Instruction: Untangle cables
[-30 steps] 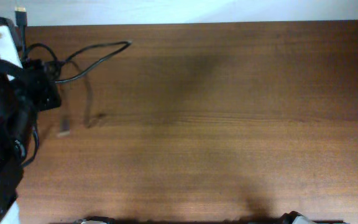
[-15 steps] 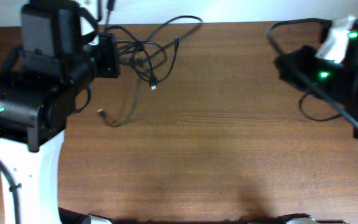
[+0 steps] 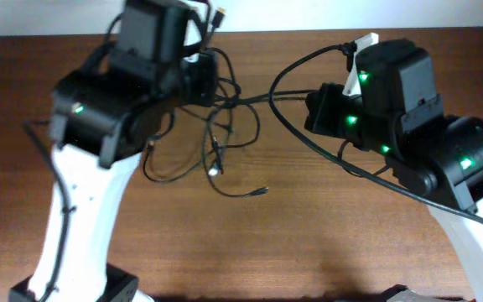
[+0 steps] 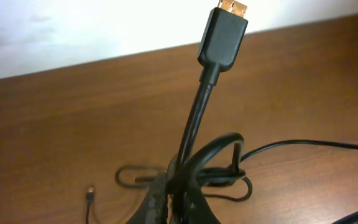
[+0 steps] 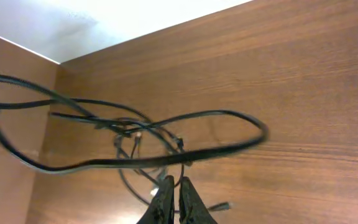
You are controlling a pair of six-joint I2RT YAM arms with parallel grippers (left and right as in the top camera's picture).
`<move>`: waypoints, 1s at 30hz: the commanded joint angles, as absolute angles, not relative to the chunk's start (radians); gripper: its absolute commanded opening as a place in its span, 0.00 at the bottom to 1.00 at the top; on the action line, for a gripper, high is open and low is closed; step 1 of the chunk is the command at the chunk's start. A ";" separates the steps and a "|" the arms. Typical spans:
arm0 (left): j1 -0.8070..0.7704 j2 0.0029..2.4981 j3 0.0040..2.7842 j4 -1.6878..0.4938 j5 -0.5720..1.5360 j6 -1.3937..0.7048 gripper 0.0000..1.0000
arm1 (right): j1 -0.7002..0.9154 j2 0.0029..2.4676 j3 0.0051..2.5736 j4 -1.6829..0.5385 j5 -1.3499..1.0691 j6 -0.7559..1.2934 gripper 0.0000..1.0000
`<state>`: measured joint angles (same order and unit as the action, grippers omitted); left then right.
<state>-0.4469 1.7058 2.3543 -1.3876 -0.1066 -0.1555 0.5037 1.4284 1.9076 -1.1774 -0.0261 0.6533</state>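
Several thin black cables hang in a tangle between my two arms over the brown table. My left gripper is shut on a thicker black cable whose gold-tipped plug sticks up past the fingers. Loops lie below it in the left wrist view. My right gripper has its fingers pressed together, with a thin cable running to the tips. Loose plug ends dangle near the table.
A thick black wire arcs from the right arm towards the tangle; it crosses the right wrist view. The table's far edge meets a white wall. A small plug hangs above the wood.
Both arms have swung in from the sides to the table's middle. The cable tangle has moved from the far left corner to between the grippers and is lifted.
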 commanded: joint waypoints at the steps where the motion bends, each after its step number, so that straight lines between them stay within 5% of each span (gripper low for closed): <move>1: -0.450 1.723 2.361 -1.373 -0.105 -0.171 0.00 | 0.510 1.428 1.917 -1.175 0.017 0.659 0.04; 4: -0.450 1.724 2.361 -1.367 -0.105 -0.171 0.00 | 0.510 1.428 1.917 -1.175 0.015 0.659 0.11; 6: -0.450 1.724 2.361 -1.365 -0.105 -0.171 0.00 | 0.511 1.428 1.917 -1.175 0.002 0.641 0.51; 8: -0.450 1.724 2.361 -1.366 -0.105 -0.167 0.00 | 0.511 1.432 1.917 -1.163 -0.054 0.405 0.56; 10: -0.450 1.724 2.361 -1.367 -0.104 -0.163 0.00 | 0.510 1.440 1.917 -1.195 -0.096 0.079 0.70; 12: -0.450 1.724 2.361 -1.367 -0.104 -0.163 0.00 | 0.510 1.458 1.917 -1.262 -0.085 -0.233 0.68; 15: -0.450 1.724 2.361 -1.366 -0.101 -0.163 0.00 | 0.509 1.494 1.917 -1.259 -0.067 -0.463 0.50; 17: -0.450 1.724 2.361 -1.367 -0.100 -0.163 0.00 | 0.509 1.524 1.917 -1.253 -0.067 -0.547 0.49; 30: -0.452 1.724 2.361 -1.411 -0.081 -0.142 0.00 | 0.538 1.607 1.996 -1.216 0.061 -0.665 0.50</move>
